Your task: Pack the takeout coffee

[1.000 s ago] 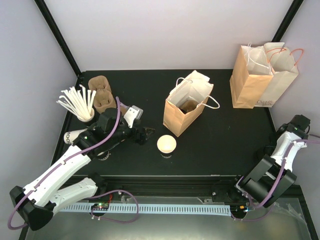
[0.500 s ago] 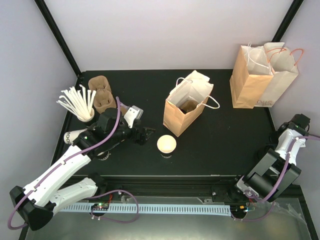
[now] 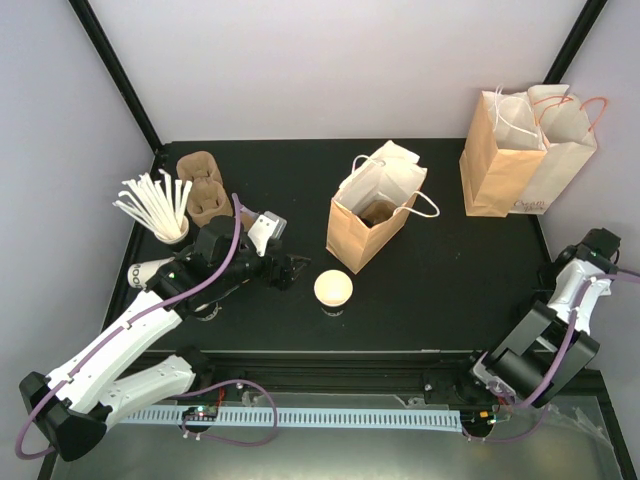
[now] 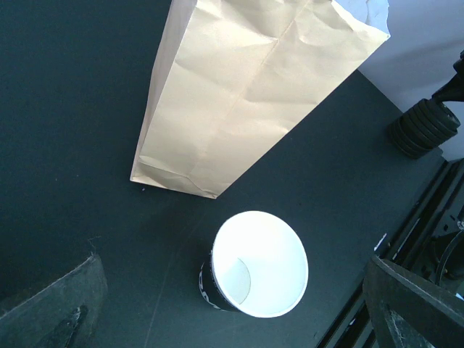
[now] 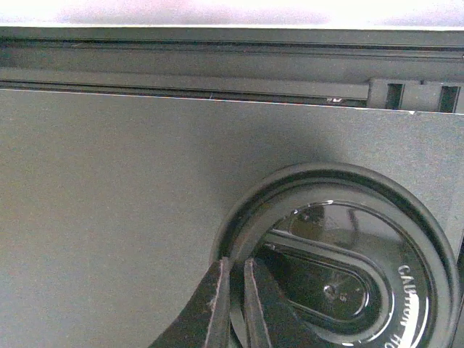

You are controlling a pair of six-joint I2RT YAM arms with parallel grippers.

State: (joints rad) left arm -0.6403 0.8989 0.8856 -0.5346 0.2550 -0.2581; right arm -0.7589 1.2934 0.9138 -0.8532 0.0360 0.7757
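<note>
No lidded takeout coffee is in view. A lidless white paper cup (image 3: 333, 288) with a black band stands at the table's front centre. It sits just ahead of my open left gripper (image 3: 290, 270), and in the left wrist view the cup (image 4: 259, 264) is between the spread fingers (image 4: 51, 312). My right gripper (image 5: 235, 264) is shut on the rim of a glossy black round lid (image 5: 341, 217). That lid tops a dark ribbed stack (image 4: 424, 129) at the table's right edge, under the right arm (image 3: 553, 275).
An open brown paper bag (image 3: 372, 215) stands just behind the cup. Two more bags (image 3: 525, 150) stand at the back right. Brown pulp carriers (image 3: 203, 185), a bundle of white sticks (image 3: 155, 205) and a cup lying on its side (image 3: 150, 270) crowd the left.
The right gripper's jaws have closed onto the lid's rim, and the right arm has shifted slightly. The left arm and the cup have not moved.
</note>
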